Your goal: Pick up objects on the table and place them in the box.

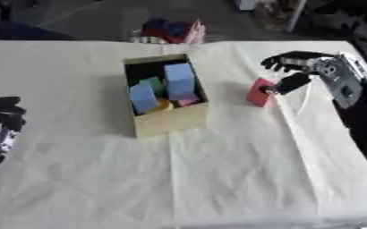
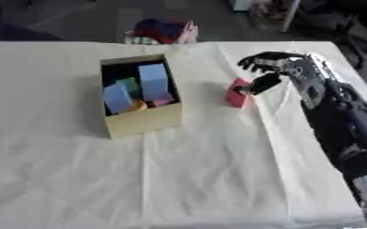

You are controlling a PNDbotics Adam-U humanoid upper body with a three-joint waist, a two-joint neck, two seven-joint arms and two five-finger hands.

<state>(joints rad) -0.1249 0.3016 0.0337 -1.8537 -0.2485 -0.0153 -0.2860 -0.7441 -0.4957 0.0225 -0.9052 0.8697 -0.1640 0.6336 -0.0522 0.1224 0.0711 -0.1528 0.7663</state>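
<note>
Left hand [image 1: 0, 117] edge-cropped, grip unclear; right hand [image 2: 271, 68] open, thumb touching red block [image 2: 237, 93].

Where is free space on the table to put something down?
Bare cloth lies in front of the box, toward the near edge, and left of it. Crowded: inside the box, and right of it, where the right robot hand meets the red block.

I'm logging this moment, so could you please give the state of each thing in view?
Box: open, upright, holding several coloured blocks.
Red block: on the table beside the box, thumb touching it.
Right hand: fingers extended above the red block, not closed on it.
Left hand: idle at the left edge.
</note>
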